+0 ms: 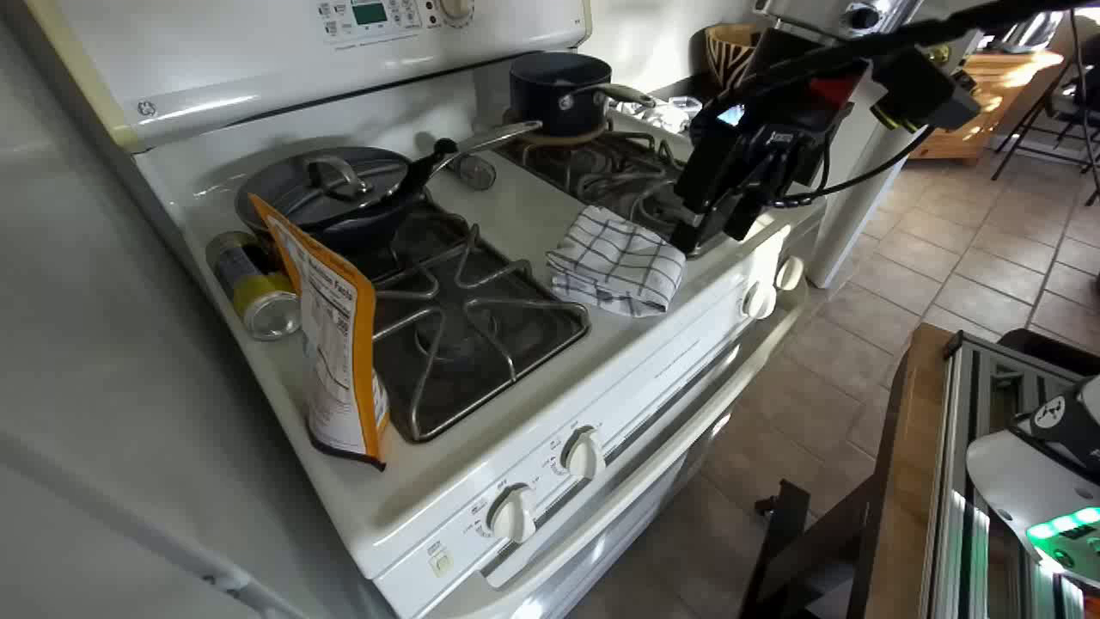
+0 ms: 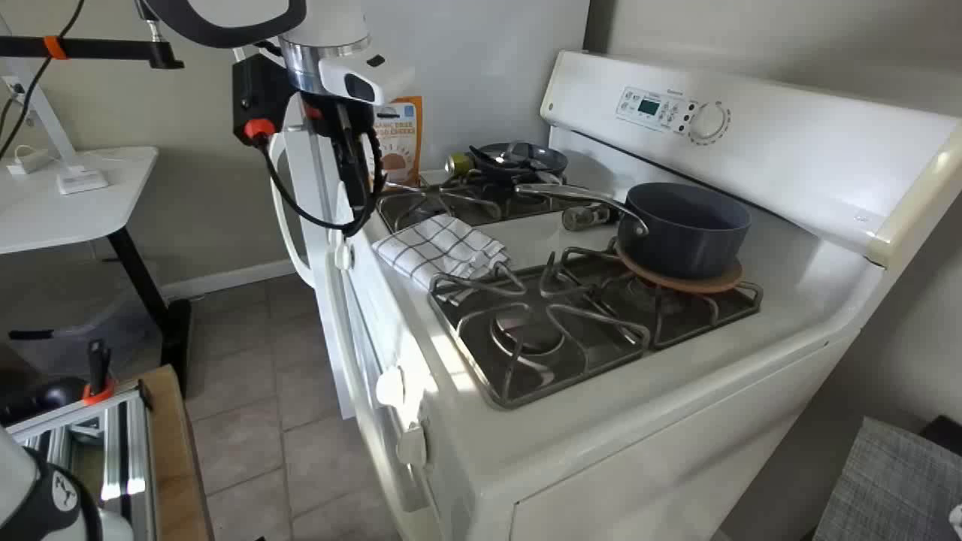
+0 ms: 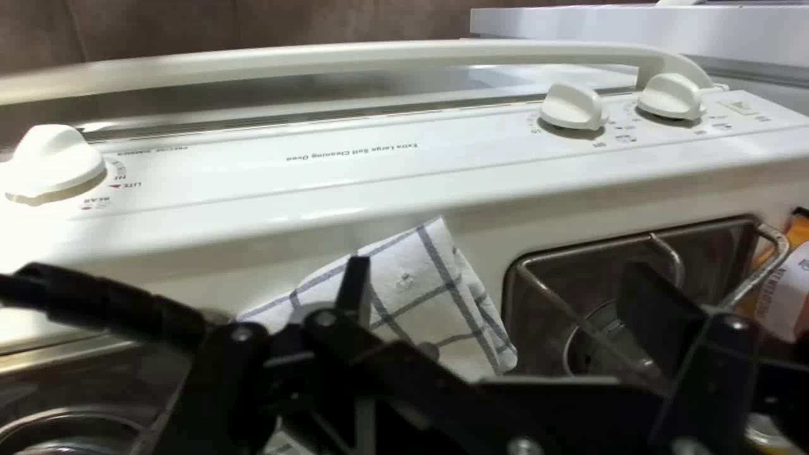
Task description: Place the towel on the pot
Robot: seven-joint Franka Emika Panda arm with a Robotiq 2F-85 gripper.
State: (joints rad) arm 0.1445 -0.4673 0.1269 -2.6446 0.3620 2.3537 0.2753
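Note:
The towel, white with dark grey check stripes, lies folded on the white stove top between the burner grates, close to the front edge. It shows in both exterior views (image 1: 617, 262) (image 2: 440, 248) and in the wrist view (image 3: 417, 284). The dark blue-black pot (image 1: 557, 96) (image 2: 688, 233) stands at the back on a round brown trivet (image 2: 680, 282), open on top, its metal handle pointing outward; it is out of the wrist view. My gripper (image 1: 711, 232) (image 2: 357, 214) (image 3: 499, 281) is open and empty, above and beside the towel. One finger covers part of the towel in the wrist view.
A lidded black frying pan (image 1: 361, 193) sits on the far-side back burner. An orange-edged bag (image 1: 335, 344) stands at the stove's side, next to a yellow-topped jar (image 1: 253, 284). A glass shaker (image 2: 586, 216) lies between the grates. Raised metal grates (image 2: 541, 323) flank the towel.

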